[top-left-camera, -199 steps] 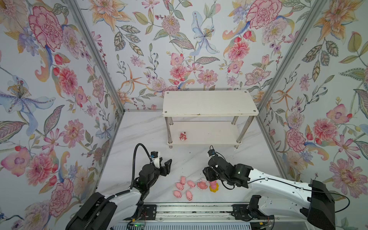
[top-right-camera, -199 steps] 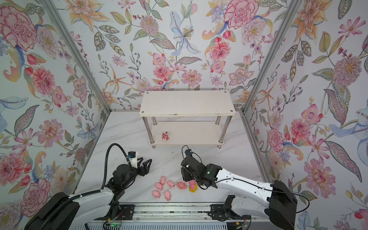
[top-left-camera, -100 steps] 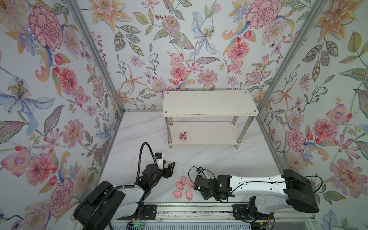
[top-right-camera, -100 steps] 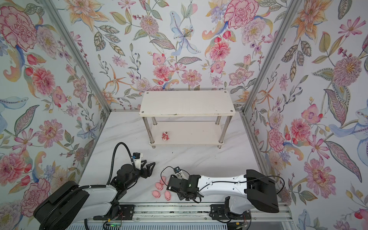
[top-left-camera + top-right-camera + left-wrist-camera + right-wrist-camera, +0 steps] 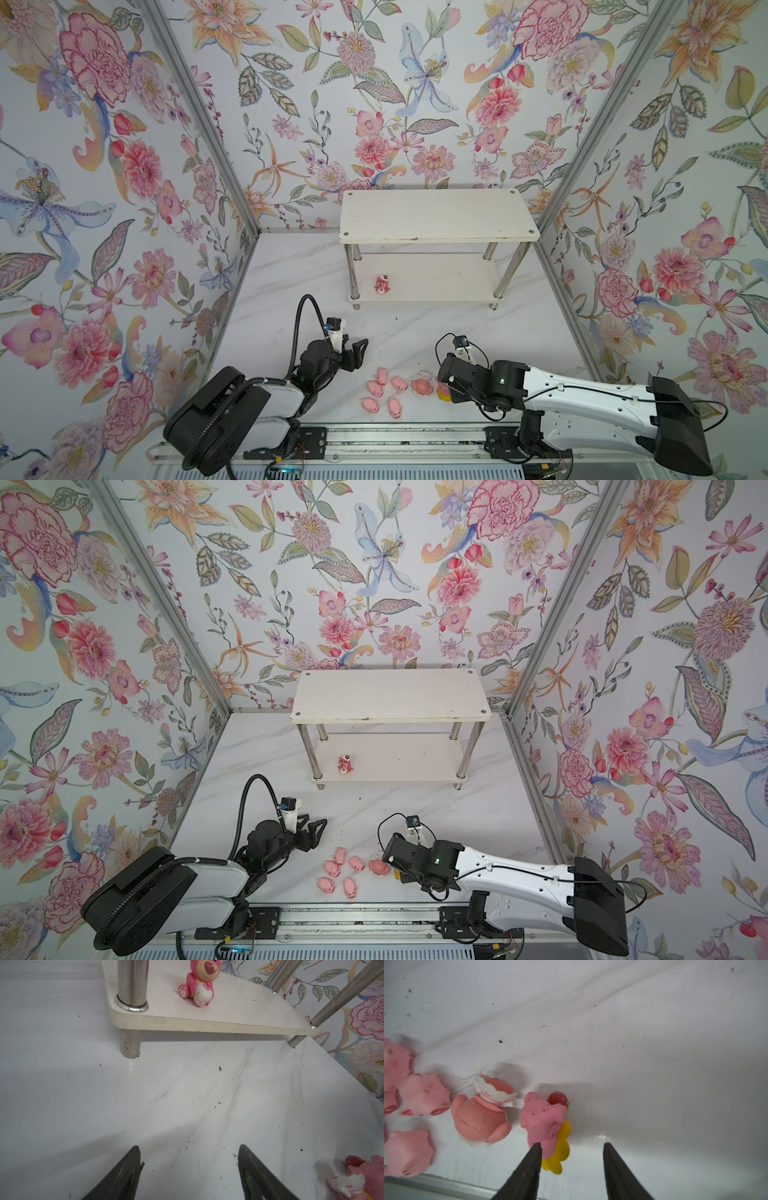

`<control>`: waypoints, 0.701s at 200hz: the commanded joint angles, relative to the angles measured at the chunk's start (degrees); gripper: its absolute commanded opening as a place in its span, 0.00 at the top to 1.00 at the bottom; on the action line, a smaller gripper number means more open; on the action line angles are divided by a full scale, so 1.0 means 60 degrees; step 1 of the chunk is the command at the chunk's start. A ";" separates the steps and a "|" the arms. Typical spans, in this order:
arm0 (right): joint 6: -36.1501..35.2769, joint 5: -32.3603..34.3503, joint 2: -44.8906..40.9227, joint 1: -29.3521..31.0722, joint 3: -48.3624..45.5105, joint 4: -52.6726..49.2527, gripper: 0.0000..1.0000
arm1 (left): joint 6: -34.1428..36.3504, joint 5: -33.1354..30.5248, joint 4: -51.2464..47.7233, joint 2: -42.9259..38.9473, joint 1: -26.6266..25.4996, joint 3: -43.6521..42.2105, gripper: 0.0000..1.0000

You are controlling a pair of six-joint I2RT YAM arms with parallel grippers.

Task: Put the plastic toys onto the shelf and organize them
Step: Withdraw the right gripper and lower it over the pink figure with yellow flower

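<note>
Yellow-petalled toy (image 5: 548,1124) is my target. It's lying tipped over on the counter (image 5: 654,1043), near edge, at the right end of the cluster. It looks tiny, light and rubbery, so I expect it to skid on this glossy surface if I nudge it. The petals look thin and floppy. I'd pinch across the plump pink body instead.

My right claw (image 5: 572,1145) is released and holding nothing. One fingertip is right at the pink body and the other stands over bare counter, so the toy isn't centred yet.

Just left of it is the pink-and-white toy (image 5: 481,1118), then the pigs (image 5: 423,1095) bunched together.

Left claw (image 5: 189,1147) is released too, empty, low over bare counter.

Far back stands the shelf (image 5: 436,216), with the bear (image 5: 197,982) sitting on the lower tier's left end.
</note>
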 commanded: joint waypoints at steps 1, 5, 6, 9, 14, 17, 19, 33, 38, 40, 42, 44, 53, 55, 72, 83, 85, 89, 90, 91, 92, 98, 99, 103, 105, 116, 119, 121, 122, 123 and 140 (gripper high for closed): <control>-0.0004 -0.0485 -0.0162 -0.0265 -0.0160 0.0409 0.52 | -0.0104 0.0156 0.0328 0.0159 -0.0085 0.0205 0.24; -0.0051 -0.0580 -0.0149 -0.0365 -0.0199 0.0493 0.57 | -0.0116 0.0156 0.0339 0.0176 -0.0085 0.0205 0.24; -0.0064 -0.0605 -0.0140 -0.0401 -0.0204 0.0509 0.58 | -0.0125 0.0156 0.0341 0.0175 -0.0085 0.0205 0.24; -0.0098 -0.0674 -0.0125 -0.0503 -0.0239 0.0561 0.62 | -0.0120 0.0156 0.0346 0.0184 -0.0085 0.0205 0.24; -0.0135 -0.0806 -0.0091 -0.0659 -0.0305 0.0648 0.66 | -0.0118 0.0156 0.0347 0.0202 -0.0085 0.0205 0.25; -0.0180 -0.0866 -0.0076 -0.0744 -0.0334 0.0705 0.68 | -0.0119 0.0156 0.0343 0.0222 -0.0085 0.0205 0.25; -0.0191 -0.0912 -0.0062 -0.0795 -0.0361 0.0771 0.69 | -0.0119 0.0156 0.0343 0.0219 -0.0085 0.0205 0.24; -0.0368 -0.1093 -0.0009 -0.1069 -0.0541 0.1210 0.71 | -0.0113 0.0142 0.0364 0.0260 -0.0081 0.0223 0.24; -0.0418 -0.1137 0.0031 -0.1156 -0.0585 0.1359 0.71 | -0.0106 0.0119 0.0372 0.0280 -0.0084 0.0221 0.24; -0.0437 -0.1160 0.0064 -0.1191 -0.0600 0.1418 0.71 | -0.0105 0.0125 0.0368 0.0285 -0.0085 0.0220 0.24; -0.0464 -0.1187 0.0079 -0.1221 -0.0614 0.1466 0.71 | -0.0097 0.0115 0.0371 0.0301 -0.0085 0.0227 0.24; -0.0481 -0.1209 0.0094 -0.1269 -0.0636 0.1518 0.71 | -0.0091 0.0113 0.0372 0.0316 -0.0085 0.0233 0.24; -0.0608 -0.1333 0.0207 -0.1442 -0.0648 0.1755 0.71 | -0.0090 0.0098 0.0375 0.0370 -0.0085 0.0249 0.24; -0.0646 -0.1362 0.0243 -0.1485 -0.0648 0.1795 0.71 | -0.0097 0.0098 0.0384 0.0381 -0.0103 0.0257 0.24; -0.0877 -0.1539 0.0588 -0.1804 -0.0594 0.2275 0.71 | -0.0112 0.0123 0.0443 0.0560 -0.0100 0.0299 0.24; -0.0973 -0.1645 0.0896 -0.2014 -0.0525 0.2590 0.71 | -0.0142 0.0181 0.0497 0.0716 -0.0093 0.0351 0.24; -0.0990 -0.1671 0.0961 -0.2042 -0.0511 0.2663 0.71 | -0.0139 0.0199 0.0509 0.0727 -0.0098 0.0352 0.24; -0.1017 -0.1715 0.1094 -0.2120 -0.0490 0.2813 0.71 | -0.0150 0.0225 0.0525 0.0803 -0.0086 0.0383 0.24; -0.1023 -0.1722 0.1126 -0.2135 -0.0481 0.2848 0.71 | -0.0149 0.0234 0.0529 0.0818 -0.0086 0.0382 0.24; -0.1034 -0.1740 0.1142 -0.2164 -0.0470 0.2887 0.71 | -0.0149 0.0239 0.0531 0.0833 -0.0085 0.0389 0.24; -0.1039 -0.1756 0.1180 -0.2179 -0.0456 0.2937 0.71 | -0.0148 0.0242 0.0532 0.0848 -0.0085 0.0392 0.24; -0.1095 -0.1833 0.1410 -0.2294 -0.0411 0.3168 0.71 | -0.0152 0.0287 0.0546 0.0928 -0.0088 0.0428 0.24; -0.1099 -0.1839 0.1438 -0.2302 -0.0405 0.3223 0.70 | -0.0165 0.0295 0.0547 0.0947 -0.0087 0.0434 0.24; -0.1118 -0.1875 0.1591 -0.2390 -0.0366 0.3400 0.70 | -0.0163 0.0327 0.0560 0.0996 -0.0074 0.0458 0.24; -0.1125 -0.1897 0.1655 -0.2418 -0.0347 0.3474 0.70 | -0.0170 0.0342 0.0562 0.1024 -0.0083 0.0459 0.24; -0.1220 -0.1912 0.2050 -0.2601 -0.0180 0.3848 0.69 | -0.0166 0.0415 0.0602 0.1131 -0.0085 0.0498 0.24; -0.1253 -0.1870 0.2141 -0.2642 -0.0123 0.3906 0.68 | -0.0171 0.0430 0.0606 0.1151 -0.0085 0.0509 0.24; -0.1283 -0.1845 0.2202 -0.2657 -0.0074 0.3930 0.68 | -0.0176 0.0426 0.0606 0.1165 -0.0085 0.0516 0.24; -0.1295 -0.1823 0.2230 -0.2674 -0.0061 0.3927 0.67 | -0.0169 0.0423 0.0606 0.1168 -0.0085 0.0514 0.24; -0.1309 -0.1812 0.2265 -0.2690 -0.0047 0.3939 0.67 | -0.0166 0.0436 0.0606 0.1176 -0.0093 0.0528 0.25; -0.1572 -0.1435 0.2491 -0.2940 0.0305 0.3944 0.65 | -0.0166 0.0460 0.0608 0.1214 -0.0085 0.0561 0.25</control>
